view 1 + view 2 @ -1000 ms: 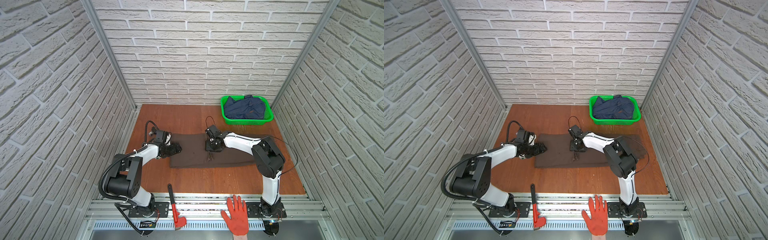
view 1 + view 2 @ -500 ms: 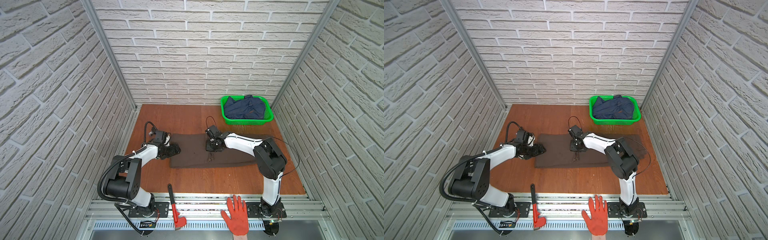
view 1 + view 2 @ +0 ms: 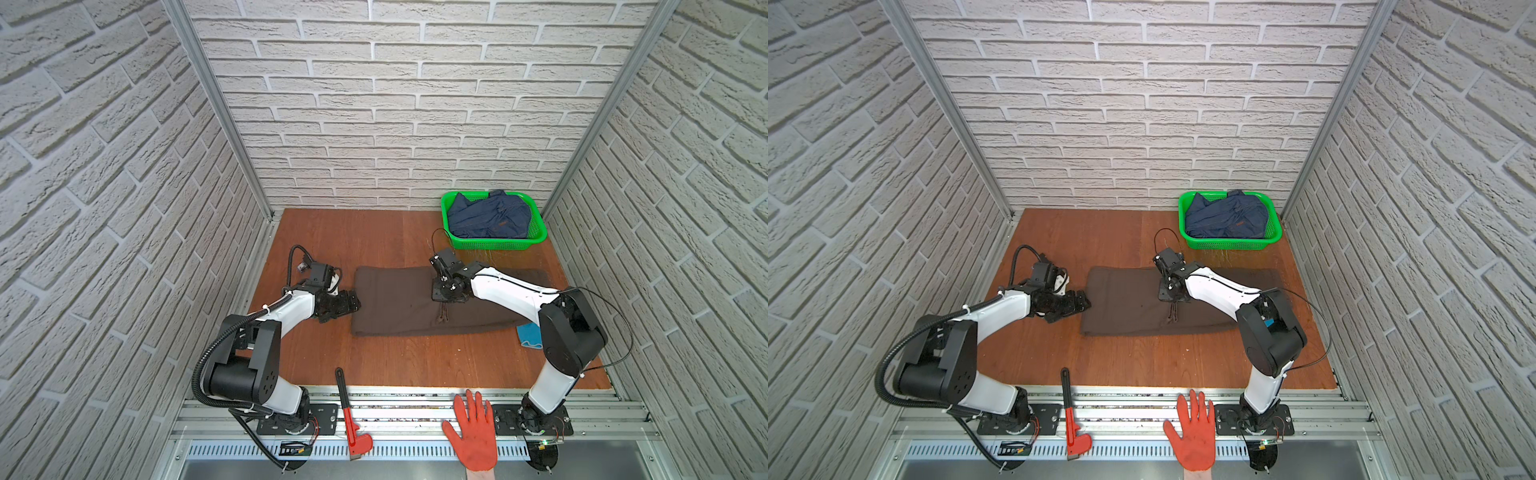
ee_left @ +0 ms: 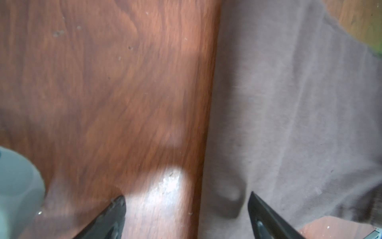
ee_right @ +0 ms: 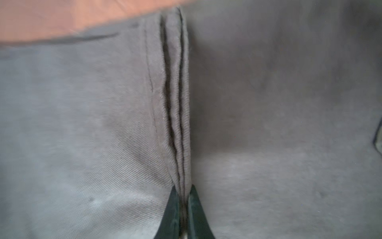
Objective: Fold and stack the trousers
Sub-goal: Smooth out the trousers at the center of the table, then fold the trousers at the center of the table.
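Long dark brown soft-fabric trousers (image 3: 395, 301) lie flat on the wooden tabletop (image 3: 374, 237). Right gripper (image 5: 182, 196) pinches a raised fold mid-garment. The left gripper (image 4: 187, 198), fingers spread and empty, straddles the trousers' edge.

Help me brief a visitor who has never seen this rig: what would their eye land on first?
The brown trousers lie flat in the middle, with the right gripper shut on a pinched ridge of their cloth and the left gripper open at their end edge. A green basket of denim sits in the far corner on the right arm's side. An orange glove rests on the front rail, near a red wrench.
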Tool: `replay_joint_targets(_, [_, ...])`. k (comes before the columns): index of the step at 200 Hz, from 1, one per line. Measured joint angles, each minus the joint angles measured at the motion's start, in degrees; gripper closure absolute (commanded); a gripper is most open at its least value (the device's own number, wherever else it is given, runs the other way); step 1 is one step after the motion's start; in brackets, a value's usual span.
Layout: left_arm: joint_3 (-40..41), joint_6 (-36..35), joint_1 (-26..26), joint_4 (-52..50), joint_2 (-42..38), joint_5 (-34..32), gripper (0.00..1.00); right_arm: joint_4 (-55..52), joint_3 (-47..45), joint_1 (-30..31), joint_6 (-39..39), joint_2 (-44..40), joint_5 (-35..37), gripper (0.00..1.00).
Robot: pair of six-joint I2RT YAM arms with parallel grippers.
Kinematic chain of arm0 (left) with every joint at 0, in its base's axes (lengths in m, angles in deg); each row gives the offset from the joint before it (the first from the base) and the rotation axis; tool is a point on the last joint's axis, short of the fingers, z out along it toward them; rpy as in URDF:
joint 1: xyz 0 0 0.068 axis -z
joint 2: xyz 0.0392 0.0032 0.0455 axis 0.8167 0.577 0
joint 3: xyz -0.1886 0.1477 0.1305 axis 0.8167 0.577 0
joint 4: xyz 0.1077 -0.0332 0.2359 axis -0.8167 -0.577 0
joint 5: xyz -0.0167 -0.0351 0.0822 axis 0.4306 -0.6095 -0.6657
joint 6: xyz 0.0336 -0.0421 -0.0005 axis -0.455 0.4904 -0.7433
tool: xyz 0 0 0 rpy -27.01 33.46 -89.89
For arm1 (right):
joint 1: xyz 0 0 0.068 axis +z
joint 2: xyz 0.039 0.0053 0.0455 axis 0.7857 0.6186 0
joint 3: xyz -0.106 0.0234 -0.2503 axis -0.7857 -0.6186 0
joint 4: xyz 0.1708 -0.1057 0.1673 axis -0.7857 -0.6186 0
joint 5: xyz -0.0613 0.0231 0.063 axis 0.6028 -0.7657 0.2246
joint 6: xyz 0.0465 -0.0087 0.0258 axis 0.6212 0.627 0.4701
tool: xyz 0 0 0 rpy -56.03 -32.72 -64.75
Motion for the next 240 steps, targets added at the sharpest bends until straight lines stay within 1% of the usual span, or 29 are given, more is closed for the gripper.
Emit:
replay_joint_targets(24, [0.00, 0.02, -0.02, 0.00, 0.00, 0.28, 0.09, 0.09, -0.59, -0.87, -0.17, 0.83, 0.00, 0.94])
replay_joint_targets(30, [0.00, 0.02, -0.02, 0.00, 0.00, 0.46, 0.10, 0.09, -0.66, -1.03, -0.26, 0.92, 0.00, 0.93])
replay_joint_targets(39, [0.00, 0.11, -0.02, 0.02, 0.00, 0.87, 0.11, 0.22, -0.81, -1.22, -0.33, 1.01, 0.00, 0.87])
replay_joint_targets(53, [0.00, 0.22, -0.02, 0.02, 0.09, 1.51, 0.13, 0.28, -0.96, -1.42, -0.31, 1.18, 0.07, 0.72])
replay_joint_targets(63, [0.00, 0.22, 0.04, 0.07, 0.24, 1.86, 0.15, 0.20, -1.01, -1.62, -0.57, 1.36, 0.33, 0.65])
replay_joint_targets(75, [0.00, 0.31, 0.24, 0.42, 0.55, 2.38, 0.20, 0.00, -1.03, -1.88, -0.72, 1.40, 0.48, 0.59])
replay_joint_targets(83, [0.00, 0.48, 0.46, 0.74, 0.85, 2.78, 0.23, -0.02, -1.03, -1.95, -0.85, 1.40, 0.63, 0.57])
replay_joint_targets(115, [-0.13, 1.60, 0.81, 3.74, 2.51, 4.55, 0.31, -0.44, -1.03, -1.99, -1.22, 1.25, 1.25, 0.56])
replay_joint_targets(140, [-0.72, 2.36, 1.20, 6.95, 4.68, 6.43, 0.40, -1.46, -1.03, -2.21, -1.73, 0.33, 1.55, 0.55])
replay_joint_targets(163, [-1.46, 3.15, 2.10, 9.46, 6.99, 8.04, 0.56, -2.14, -1.03, -2.36, -2.08, -1.40, 1.62, 0.55])
replay_joint_targets(198, [-1.68, 3.26, 2.78, 10.60, 8.46, 9.38, 0.70, -2.69, -1.03, -3.15, -2.49, -4.26, 1.77, 0.55])
replay_joint_targets(210, [-1.46, 3.21, 2.78, 10.49, 8.46, 9.31, 0.81, -2.82, -1.03, -3.48, -2.62, -4.96, 1.86, 0.55])
replay_joint_targets(219, [-1.20, 3.41, 2.80, 10.12, 8.46, 9.35, 0.91, -2.84, -1.11, -3.72, -2.82, -5.44, 1.95, 0.55])
replay_joint_targets(225, [-1.14, 3.43, 2.80, 9.64, 8.44, 9.35, 1.00, -2.82, -1.25, -3.87, -2.97, -5.84, 1.99, 0.55])
replay_joint_targets(240, [-1.11, 3.26, 2.84, 8.68, 7.87, 9.09, 1.00, -2.80, -1.88, -4.39, -3.50, -6.86, 2.12, 0.56])
